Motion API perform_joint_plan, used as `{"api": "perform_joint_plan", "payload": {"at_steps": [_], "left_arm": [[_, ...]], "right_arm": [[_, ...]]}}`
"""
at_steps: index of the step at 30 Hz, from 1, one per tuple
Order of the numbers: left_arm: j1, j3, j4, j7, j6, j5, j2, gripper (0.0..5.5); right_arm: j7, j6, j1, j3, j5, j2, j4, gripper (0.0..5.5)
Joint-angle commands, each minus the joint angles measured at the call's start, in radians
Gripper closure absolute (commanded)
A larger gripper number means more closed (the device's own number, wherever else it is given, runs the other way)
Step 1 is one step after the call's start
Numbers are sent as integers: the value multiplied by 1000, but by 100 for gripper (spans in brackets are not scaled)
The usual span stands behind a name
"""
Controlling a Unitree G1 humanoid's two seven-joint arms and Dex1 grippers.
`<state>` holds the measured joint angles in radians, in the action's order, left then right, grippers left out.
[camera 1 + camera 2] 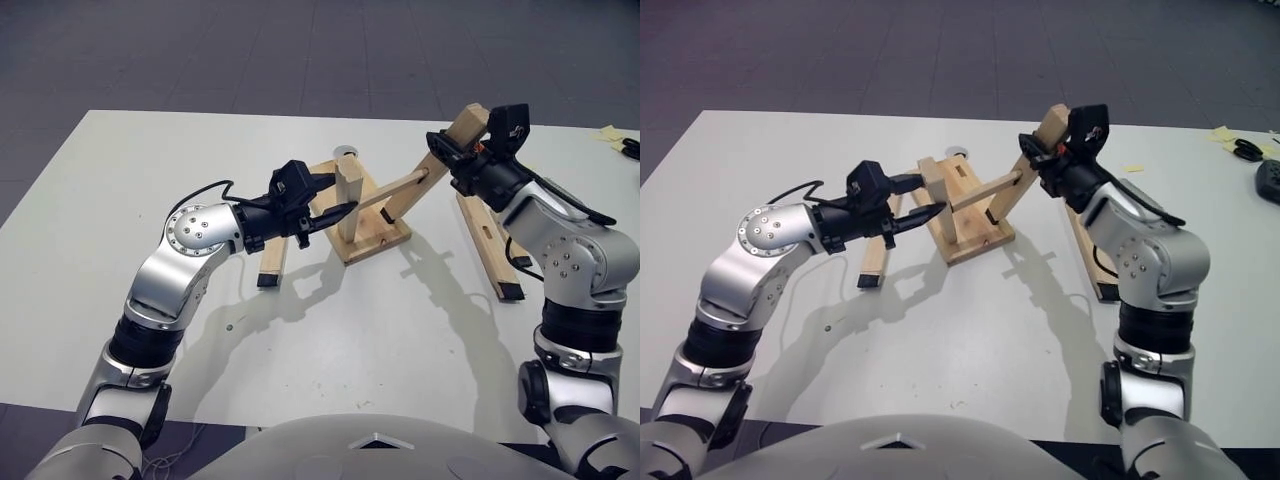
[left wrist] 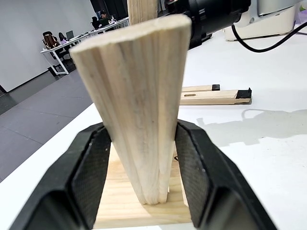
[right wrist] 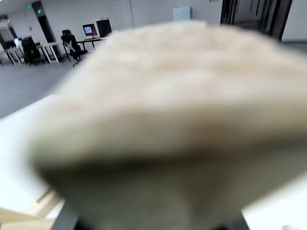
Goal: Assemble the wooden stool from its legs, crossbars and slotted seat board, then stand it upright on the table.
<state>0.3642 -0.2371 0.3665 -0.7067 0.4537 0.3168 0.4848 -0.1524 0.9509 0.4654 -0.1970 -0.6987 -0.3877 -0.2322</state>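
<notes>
Spanning most of the head view: white table [image 1: 120, 200]. Flat at its centre: board [image 1: 380, 240], pale wood, square-edged. Planted in the board, long axis vertical: upright leg [image 1: 349, 195], pale, straight-grained, squared top. Up and right of it, leaning with top toward the upper right and foot toward the board: tilted leg [image 1: 412, 192], same wood. Flat on the table at right of frame: loose leg [image 1: 490, 245], black-capped foot, slot in its face. Left of centre, under the left arm: second loose leg [image 1: 272, 262]. Bridging upright leg and tilted leg: crossbar [image 1: 390, 191], thin, rising slightly to the right, seemingly seated at the upright leg; fit at the far end not clear. In from the left: left gripper [image 1: 336, 195], fingers [image 2: 93, 167] clenched on the upright leg, one pad per side. In from the upper right: right gripper [image 1: 447, 152], grasping the tilted leg high up. Likely next: pressing the tilted leg onto the crossbar, then letting go of it. Nearer arm for that: the right.
</notes>
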Motion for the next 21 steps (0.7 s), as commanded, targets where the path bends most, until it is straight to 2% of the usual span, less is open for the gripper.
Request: {"api": "perform_joint_plan", "payload": {"at_steps": [1, 3, 7, 13, 21], "left_arm": [[5, -84, -30, -12, 34, -52, -9, 346], [1, -85, -27, -9, 35, -52, -11, 346], [-2, -83, -25, -6, 37, -53, -10, 346], [-6, -75, -21, -3, 40, -52, -12, 346], [11, -46, -33, 15, 43, -47, -42, 346]], "right_arm": [[73, 282, -151, 170, 46, 67, 120, 441], [49, 289, -220, 240, 70, 23, 73, 441], [26, 252, -252, 306, 106, -24, 17, 441], [123, 117, -147, 75, 47, 157, 39, 440], [97, 66, -144, 75, 93, 158, 31, 437]]}}
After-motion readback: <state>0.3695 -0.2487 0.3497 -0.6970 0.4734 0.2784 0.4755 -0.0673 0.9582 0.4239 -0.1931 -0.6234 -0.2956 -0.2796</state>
